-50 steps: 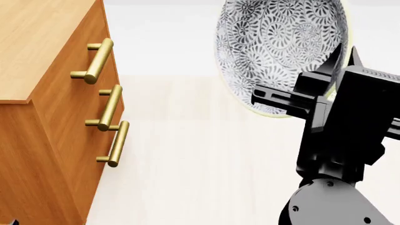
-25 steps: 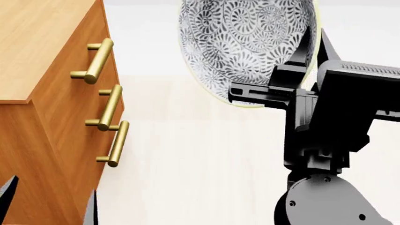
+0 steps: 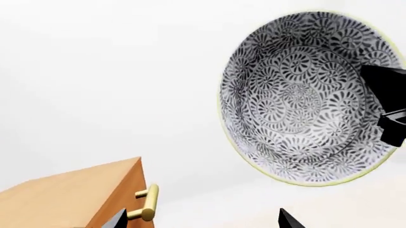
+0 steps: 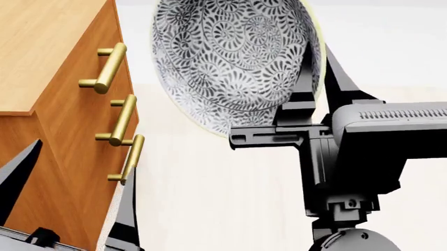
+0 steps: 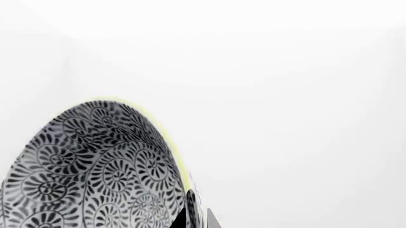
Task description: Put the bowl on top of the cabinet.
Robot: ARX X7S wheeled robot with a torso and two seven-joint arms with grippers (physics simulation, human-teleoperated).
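The bowl (image 4: 231, 63) hangs tilted on its side in the air, its patterned inside facing the cabinet (image 4: 49, 68). My right gripper (image 4: 315, 57) is shut on the bowl's rim, one finger inside and one outside. The right wrist view shows that rim (image 5: 174, 156) pinched between the fingertips (image 5: 180, 219). The bowl (image 3: 304, 95) also fills the left wrist view, above the cabinet's corner (image 3: 82, 194). My left gripper (image 4: 70, 178) stands open low at the cabinet's drawer front, holding nothing. The bowl is to the right of the cabinet top, not over it.
The cabinet's drawer front carries three brass bar handles (image 4: 112, 68), one beside the left gripper's fingers. Pale floor (image 4: 223, 198) spreads below the bowl and the right arm (image 4: 370, 151).
The right gripper has carried the bowl leftward toward the cabinet. The left gripper has risen into the head view at the lower left, by the drawer front.
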